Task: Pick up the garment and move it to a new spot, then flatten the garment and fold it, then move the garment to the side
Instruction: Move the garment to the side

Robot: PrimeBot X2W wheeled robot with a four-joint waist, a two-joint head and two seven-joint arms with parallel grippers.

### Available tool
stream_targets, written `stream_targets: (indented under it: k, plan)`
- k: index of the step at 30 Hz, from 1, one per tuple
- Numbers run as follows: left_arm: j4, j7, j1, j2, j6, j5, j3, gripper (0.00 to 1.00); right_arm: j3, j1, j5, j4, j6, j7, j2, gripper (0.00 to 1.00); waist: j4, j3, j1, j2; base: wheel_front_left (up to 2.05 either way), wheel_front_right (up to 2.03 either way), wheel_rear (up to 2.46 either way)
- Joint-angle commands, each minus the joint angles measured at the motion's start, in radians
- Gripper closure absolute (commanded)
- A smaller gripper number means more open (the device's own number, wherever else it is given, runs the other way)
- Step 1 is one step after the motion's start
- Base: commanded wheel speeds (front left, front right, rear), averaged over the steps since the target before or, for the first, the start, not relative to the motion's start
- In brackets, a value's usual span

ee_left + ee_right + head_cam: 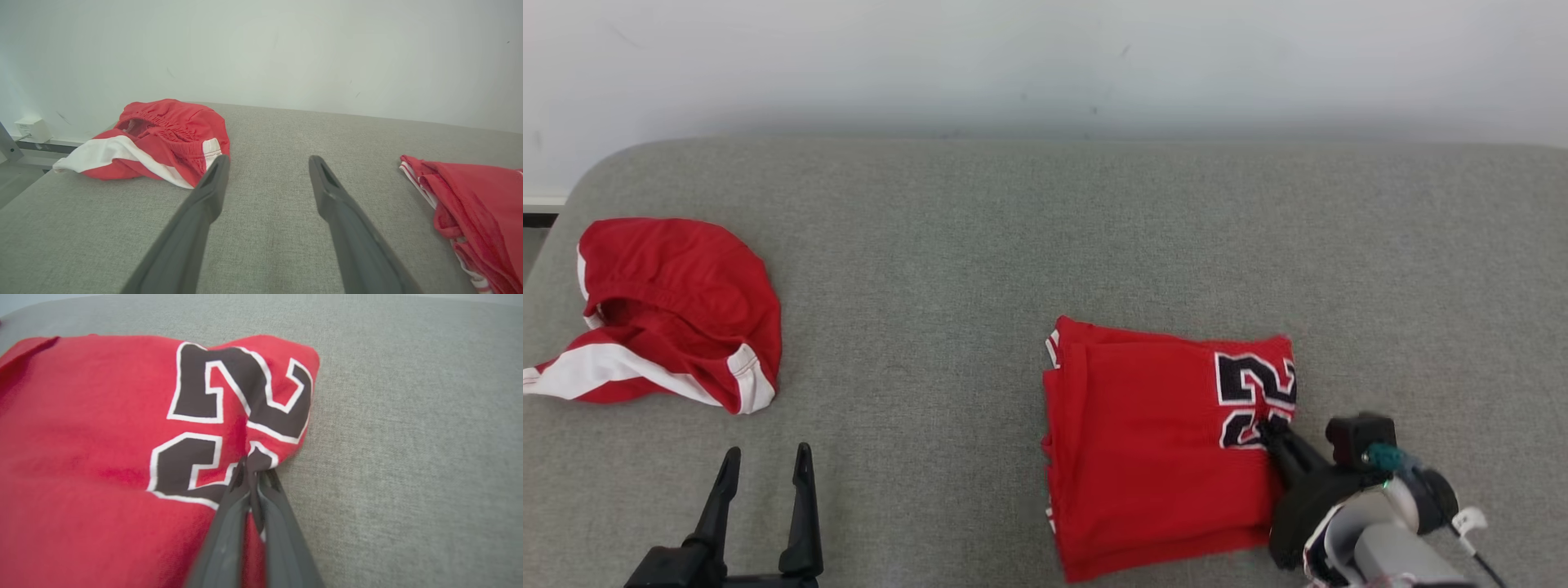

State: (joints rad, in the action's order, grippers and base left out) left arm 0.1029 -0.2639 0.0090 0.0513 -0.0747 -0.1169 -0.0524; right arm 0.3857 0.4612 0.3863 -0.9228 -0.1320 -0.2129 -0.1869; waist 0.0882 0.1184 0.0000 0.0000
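Digits (229,412), black with white trim, are bunched up, so you can't read them fully. Your right gripper (1271,426) is pinched onto that printed edge of the folded red jersey (1152,457), right of centre on the grey fabric surface (1013,245). Left gripper (768,451) gapes wide, well apart.

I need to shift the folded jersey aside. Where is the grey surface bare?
Widest bare stretch: between the shorts and the jersey, back to the far edge. Also bare: right of the jersey, beyond the right gripper pinching it. Crowded: left end, with shorts and left gripper.
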Motion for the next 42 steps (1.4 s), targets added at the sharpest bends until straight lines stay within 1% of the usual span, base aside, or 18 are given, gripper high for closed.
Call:
stream_targets:
  k: [1,6,7,9,17,18,22,29,35,39,42]
  plan:
    - [-0.006,0.000,-0.010,-0.001,0.004,-0.008,0.000,0.00,0.014,0.036,0.012,-0.006,0.003,-0.008,-0.022,1.00,-0.007,0.011,0.0000,0.0000,0.00,0.00,0.00]
    - [-0.028,0.000,-0.033,-0.001,0.007,-0.020,0.009,0.00,0.074,0.147,0.032,-0.008,0.003,0.000,-0.083,1.00,-0.029,0.073,0.0000,0.0000,0.00,0.00,0.00]
    - [-0.028,0.000,-0.033,-0.001,0.007,-0.020,0.009,0.00,0.074,0.147,0.032,-0.008,0.003,0.000,-0.083,1.00,-0.029,0.073,0.0000,0.0000,0.00,0.00,0.00]
    - [-0.037,0.000,-0.053,-0.001,0.002,-0.019,0.016,0.00,0.093,0.204,0.040,-0.002,0.003,0.007,-0.115,1.00,-0.044,0.115,0.0000,0.0000,0.00,0.00,0.00]
    - [-0.091,0.000,-0.179,0.001,-0.013,0.003,0.021,0.00,0.164,0.417,0.076,0.028,0.003,0.031,-0.287,1.00,-0.122,0.331,0.0000,0.0000,0.00,0.00,0.00]
    - [-0.109,0.000,-0.203,0.008,-0.017,0.013,0.012,0.00,0.177,0.462,0.089,0.038,0.003,0.034,-0.326,1.00,-0.150,0.377,0.0000,0.0000,0.00,0.00,0.00]
    - [-0.148,-0.001,-0.234,0.020,-0.021,0.028,-0.001,0.00,0.190,0.531,0.111,0.047,0.003,0.027,-0.409,1.00,-0.199,0.444,0.0000,0.0000,0.00,0.00,0.00]
    - [-0.223,0.000,-0.238,0.040,-0.029,0.052,-0.013,0.00,0.217,0.636,0.131,0.036,0.003,0.044,-0.527,1.00,-0.255,0.496,0.0000,0.0000,0.00,0.00,0.00]
    - [-0.277,0.000,-0.232,0.043,-0.029,0.064,-0.003,0.00,0.249,0.727,0.132,0.033,0.003,0.076,-0.596,1.00,-0.266,0.516,0.0000,0.0000,0.00,0.00,0.00]
    - [-0.303,0.000,-0.229,0.044,-0.031,0.066,0.001,0.00,0.278,0.779,0.130,0.024,0.003,0.103,-0.623,1.00,-0.265,0.527,0.0000,0.0000,0.00,0.00,0.00]
    - [-0.314,0.000,-0.227,0.043,-0.031,0.067,0.002,0.00,0.302,0.815,0.136,0.014,0.003,0.112,-0.630,1.00,-0.266,0.536,0.0000,0.0000,0.00,0.00,0.00]
